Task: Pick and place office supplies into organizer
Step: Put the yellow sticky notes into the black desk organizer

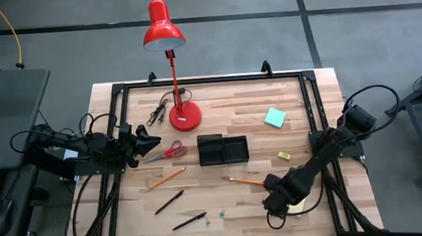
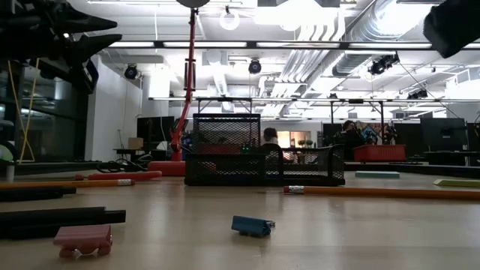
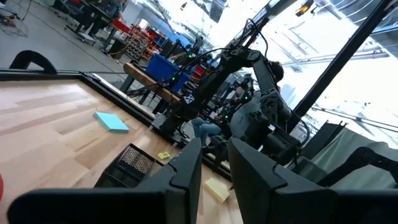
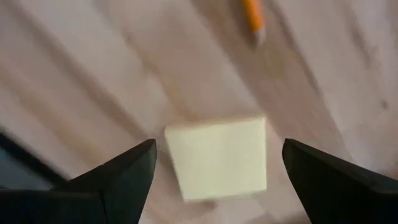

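The yellow sticky-note pad (image 4: 217, 158), light, flat and probably slippery on the bench (image 1: 225, 109), lies between the right hand's (image 1: 276, 201) spread fingers; pinch opposite edges.

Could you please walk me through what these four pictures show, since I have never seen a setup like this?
Two dark robot arms work at a wooden table. One camera looks straight down, one sits at table height, and one rides on each wrist. On the table lie a black organizer, red-handled scissors, two orange pencils, two black pens, a teal sticky pad, a tiny yellow block and a red lamp. The right claw is open, hanging directly over a yellow sticky pad and holding nothing. The left claw waits beside the scissors, empty.
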Controlling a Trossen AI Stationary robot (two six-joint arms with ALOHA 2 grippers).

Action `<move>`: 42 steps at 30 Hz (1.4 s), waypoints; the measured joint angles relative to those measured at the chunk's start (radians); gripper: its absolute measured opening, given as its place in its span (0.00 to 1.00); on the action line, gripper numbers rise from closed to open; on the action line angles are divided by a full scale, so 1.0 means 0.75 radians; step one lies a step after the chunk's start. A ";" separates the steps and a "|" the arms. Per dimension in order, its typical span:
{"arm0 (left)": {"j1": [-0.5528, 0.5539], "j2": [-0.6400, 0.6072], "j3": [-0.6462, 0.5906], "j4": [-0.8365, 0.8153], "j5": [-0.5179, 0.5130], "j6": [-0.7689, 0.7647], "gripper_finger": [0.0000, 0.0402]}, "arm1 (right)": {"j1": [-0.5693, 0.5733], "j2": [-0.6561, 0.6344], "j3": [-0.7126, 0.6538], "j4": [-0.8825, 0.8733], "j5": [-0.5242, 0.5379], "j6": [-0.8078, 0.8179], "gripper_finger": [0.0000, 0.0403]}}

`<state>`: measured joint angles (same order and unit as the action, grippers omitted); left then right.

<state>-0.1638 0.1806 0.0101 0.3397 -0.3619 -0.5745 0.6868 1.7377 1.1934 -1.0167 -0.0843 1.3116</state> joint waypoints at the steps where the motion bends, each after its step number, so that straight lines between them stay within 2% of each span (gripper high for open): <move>1: -0.001 0.000 0.000 0.000 0.000 -0.008 0.18 | 0.001 0.001 0.000 0.001 0.034 0.027 0.84; 4: -0.001 0.000 0.000 0.000 0.005 -0.013 0.18 | 0.012 0.022 0.001 -0.031 0.047 0.102 0.84; 10: 0.000 0.000 0.000 0.000 0.006 -0.022 0.18 | 0.019 0.173 0.000 -0.011 -0.218 -0.024 0.88; 15: 0.000 0.000 0.000 0.000 0.007 -0.049 0.18 | 0.044 0.254 0.005 0.166 -0.362 -0.094 0.94; 20: -0.001 0.001 0.000 0.000 0.015 -0.051 0.18 | 0.050 0.244 0.007 0.165 -0.303 -0.069 0.97; 29: -0.001 0.001 0.000 -0.010 0.014 -0.050 0.18 | 0.027 0.246 0.007 0.190 -0.369 -0.170 0.97; 42: 0.000 0.000 0.000 -0.062 0.014 -0.048 0.18 | 0.018 0.235 0.010 0.137 -0.327 -0.234 0.97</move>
<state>-0.1640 0.1808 0.0101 0.2933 -0.3515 -0.6102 0.7005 1.9136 1.2011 -0.9142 -0.3297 1.1359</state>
